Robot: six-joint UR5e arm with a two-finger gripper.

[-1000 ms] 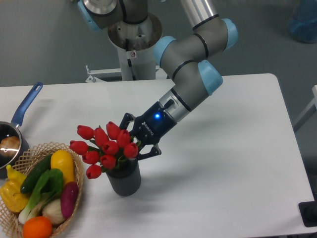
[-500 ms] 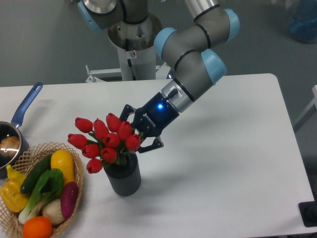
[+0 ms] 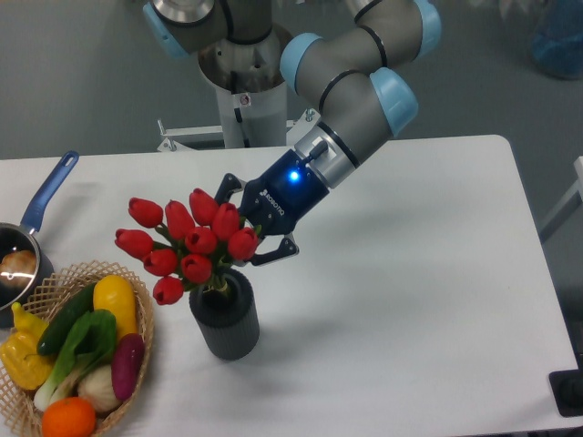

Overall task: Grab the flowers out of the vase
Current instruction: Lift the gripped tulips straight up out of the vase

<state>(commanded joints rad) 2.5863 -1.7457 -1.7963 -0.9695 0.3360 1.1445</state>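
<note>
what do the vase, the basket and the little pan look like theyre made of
The vase looks like matte dark grey plastic or ceramic: dull, no glare. The basket is woven wicker, tan strands showing along its rim. The saucepan looks like polished steel, its inside reflecting light, with a glossy blue handle, probably plastic.

White desk [image 3: 419,300], grey floor behind. Front-left corner: wicker basket [image 3: 144,320] w/ veg: yellow pepper [image 3: 20,357], yellow squash [image 3: 113,305], cucumber [image 3: 64,319], green leafy veg [image 3: 86,341], purple eggplant [image 3: 127,362], orange [image 3: 68,418], onion [image 3: 98,389]. Left edge, just behind basket: steel saucepan [image 3: 14,264], blue handle [image 3: 47,191] pointing back-right; contents unclear. Pale blue object [image 3: 557,41] top right, partly cut off.
</note>
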